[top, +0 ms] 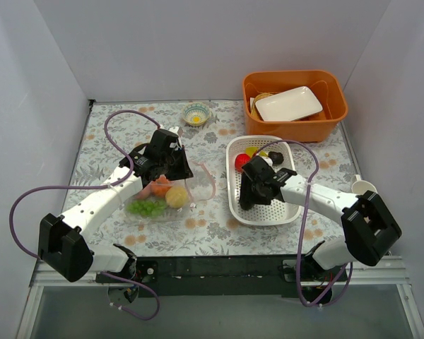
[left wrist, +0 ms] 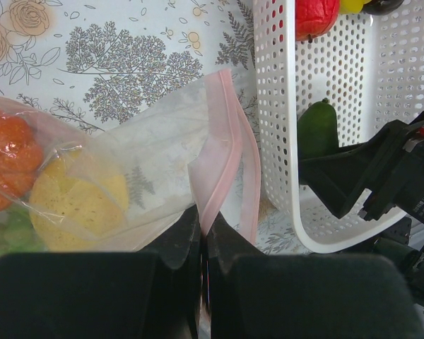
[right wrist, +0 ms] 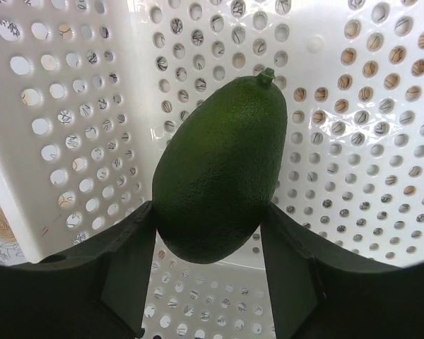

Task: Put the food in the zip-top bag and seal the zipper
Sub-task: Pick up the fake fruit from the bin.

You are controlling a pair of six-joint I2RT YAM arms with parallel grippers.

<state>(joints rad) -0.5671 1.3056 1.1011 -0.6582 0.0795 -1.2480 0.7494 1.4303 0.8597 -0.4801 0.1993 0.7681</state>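
Note:
The zip-top bag (top: pixel 171 210) lies left of centre with an orange fruit (top: pixel 159 188), a yellow one (top: pixel 177 197) and green grapes (top: pixel 147 207) inside. My left gripper (left wrist: pixel 203 226) is shut on the bag's mouth edge, pinching the pink zipper (left wrist: pixel 222 141). In the white basket (top: pixel 234 205), my right gripper (right wrist: pixel 206 213) has both fingers pressed against the sides of the dark green avocado (right wrist: pixel 219 169). A red fruit (top: pixel 242 162) and a yellow one (top: pixel 252 151) lie at the basket's far end.
An orange bin (top: pixel 332 106) holding a white plate (top: pixel 288 103) stands at the back right. A small bowl (top: pixel 196 114) sits at the back centre. A white cup (top: pixel 362 186) stands by the right arm.

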